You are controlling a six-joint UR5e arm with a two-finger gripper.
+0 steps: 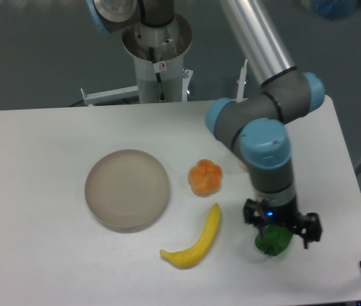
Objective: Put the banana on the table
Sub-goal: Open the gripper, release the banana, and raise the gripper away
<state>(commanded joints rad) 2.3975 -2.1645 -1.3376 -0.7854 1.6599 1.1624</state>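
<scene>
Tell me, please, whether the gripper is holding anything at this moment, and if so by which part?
Nothing is held. The gripper is open above the green pepper, and the banana lies free on the table.

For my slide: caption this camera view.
Curved yellow banana lies on white table; gripper hovers above green pepper.

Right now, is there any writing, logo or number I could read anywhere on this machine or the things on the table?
No text can be read anywhere in this view.
Small red-and-white sticker on the robot's white base column: too small and blurred to read.
Banana, orange fruit, green pepper, beige plate and white table: no markings visible.
Gripper and arm: no visible label.
</scene>
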